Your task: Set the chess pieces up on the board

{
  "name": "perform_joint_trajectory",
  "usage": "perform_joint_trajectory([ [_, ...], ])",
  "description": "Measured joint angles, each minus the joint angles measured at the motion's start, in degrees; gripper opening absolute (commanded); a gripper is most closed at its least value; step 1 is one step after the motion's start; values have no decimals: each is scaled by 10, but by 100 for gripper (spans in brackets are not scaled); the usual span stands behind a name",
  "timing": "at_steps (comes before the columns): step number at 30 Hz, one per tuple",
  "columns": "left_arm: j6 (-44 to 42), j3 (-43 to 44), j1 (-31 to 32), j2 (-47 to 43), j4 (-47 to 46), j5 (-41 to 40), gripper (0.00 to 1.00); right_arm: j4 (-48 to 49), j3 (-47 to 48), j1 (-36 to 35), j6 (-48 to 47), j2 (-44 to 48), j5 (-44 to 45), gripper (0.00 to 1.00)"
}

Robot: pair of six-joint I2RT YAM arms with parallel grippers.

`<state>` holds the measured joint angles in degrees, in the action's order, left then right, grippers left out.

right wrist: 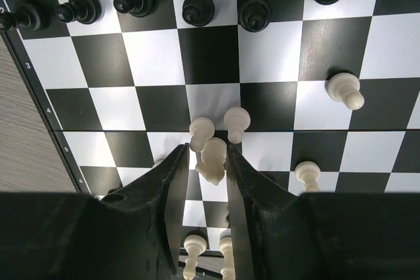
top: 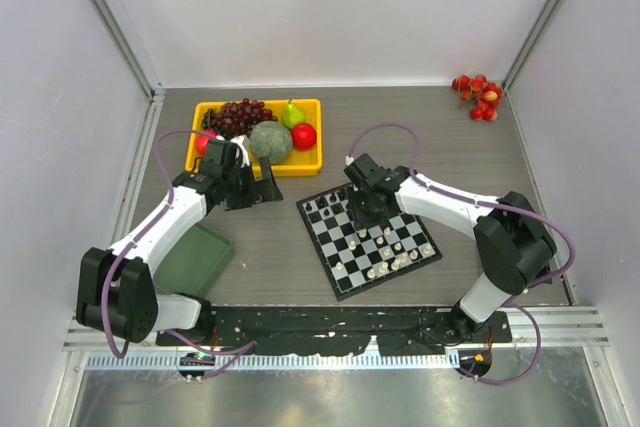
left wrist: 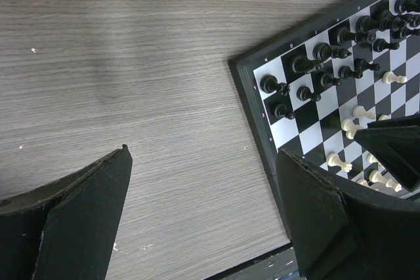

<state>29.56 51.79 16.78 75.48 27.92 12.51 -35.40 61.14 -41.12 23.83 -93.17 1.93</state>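
The board (top: pixel 321 251) lies right of centre, turned at an angle. Black chess pieces (top: pixel 330 212) stand in rows on its far-left side and cream-white ones (top: pixel 395 257) are scattered on its near-right side. My right gripper (top: pixel 362 215) hangs over the board. In the right wrist view it (right wrist: pixel 207 152) is shut on a cream-white piece (right wrist: pixel 213 160), held just above the squares (right wrist: pixel 154 57) beside two white pawns (right wrist: pixel 236 121). My left gripper (top: pixel 255 192) is open and empty over bare table left of the board; its wrist view (left wrist: pixel 203 152) shows the board's corner (left wrist: pixel 252 116) and black pieces (left wrist: pixel 303 65).
A yellow tray (top: pixel 305 165) at the back left holds dark grapes (top: pixel 240 115), a broccoli (top: pixel 270 139), a pear and a red apple. A green tray (top: pixel 195 259) lies near the left arm. Small red fruits (top: pixel 477 95) sit at the back right corner.
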Motion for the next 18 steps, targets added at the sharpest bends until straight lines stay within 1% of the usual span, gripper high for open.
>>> perform_joint_trajectory([
  [2,0,0,0,0,0,0,99,1,0,0,0,-1,0,35],
  [6,0,0,0,0,0,0,99,3,-3,0,0,-1,-1,30],
  [8,0,0,0,0,0,0,99,4,-5,0,-1,-1,-1,30],
  [11,0,0,0,0,0,0,99,5,-7,0,-1,-1,-1,37],
  [14,0,-1,0,0,0,0,99,5,-9,0,-2,-1,-3,40],
  [17,0,-3,0,0,0,-1,99,4,-12,0,-3,-1,-3,36],
  [18,0,-3,0,0,0,-1,99,3,-12,0,-4,-1,-3,32],
])
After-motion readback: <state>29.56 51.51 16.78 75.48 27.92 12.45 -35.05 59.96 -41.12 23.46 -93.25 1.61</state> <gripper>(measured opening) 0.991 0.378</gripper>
